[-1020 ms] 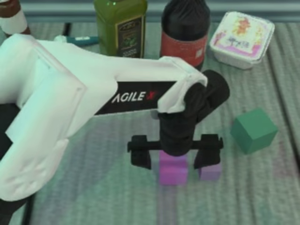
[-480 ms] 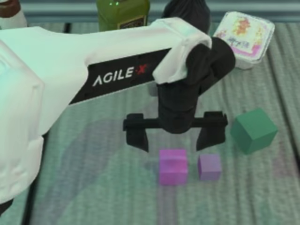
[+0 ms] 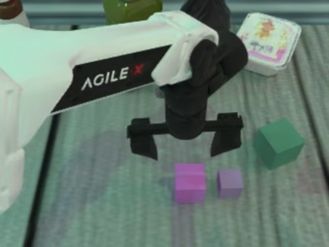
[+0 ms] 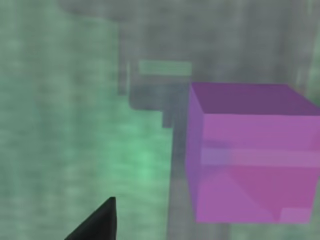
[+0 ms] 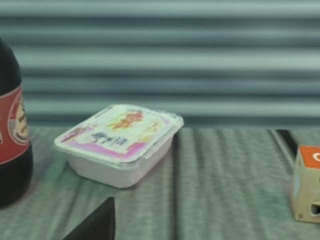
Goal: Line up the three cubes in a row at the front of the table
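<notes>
The magenta-pink cube [image 3: 189,182] rests on the table [image 3: 103,206] toward the front, with the small lavender cube [image 3: 230,183] just right of it across a narrow gap. The larger dark green cube [image 3: 278,143] sits farther right and farther back, turned at an angle. My left gripper [image 3: 184,153] hovers open above and slightly behind the magenta cube, holding nothing. In the left wrist view the magenta cube [image 4: 250,155] fills the right part of the frame beside one dark fingertip [image 4: 100,222]. My right arm is outside the top view. Its wrist view shows a single fingertip [image 5: 97,225] at the frame edge, so that gripper is open.
A white lidded tub [image 3: 267,41] stands at the back right, also in the right wrist view as the tub [image 5: 120,142]. An olive bottle [image 3: 131,7] and a dark red-labelled bottle [image 5: 10,135] line the back. An orange and white box [image 5: 307,182] stands off to the side.
My left gripper has lifted off the magenta cube and drawn back, staying open. The magenta cube remains on the table next to the lavender one.
</notes>
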Motion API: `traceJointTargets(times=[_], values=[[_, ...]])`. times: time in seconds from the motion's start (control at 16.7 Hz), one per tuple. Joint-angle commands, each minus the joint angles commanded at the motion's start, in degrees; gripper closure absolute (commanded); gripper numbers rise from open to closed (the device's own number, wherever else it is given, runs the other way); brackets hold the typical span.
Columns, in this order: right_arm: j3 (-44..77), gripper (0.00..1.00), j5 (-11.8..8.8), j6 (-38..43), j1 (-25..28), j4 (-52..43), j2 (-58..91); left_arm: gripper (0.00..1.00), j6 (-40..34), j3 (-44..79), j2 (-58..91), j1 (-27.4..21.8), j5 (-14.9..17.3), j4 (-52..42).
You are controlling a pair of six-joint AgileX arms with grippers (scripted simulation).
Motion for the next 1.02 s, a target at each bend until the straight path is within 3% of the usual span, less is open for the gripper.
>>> traceJointTargets(times=[0.42,1.02], values=[[21.21,0.00,0.09,-1.31,3.98,-14.65,24.81,0.00,7.41,-22.65,-25.16,11.53,-0.51,13.57],[59.86,0.00,0.31,-4.12,11.69,-44.26,81.78,0.00,29.62,-71.16,-80.18,33.97,-0.13,40.84]])
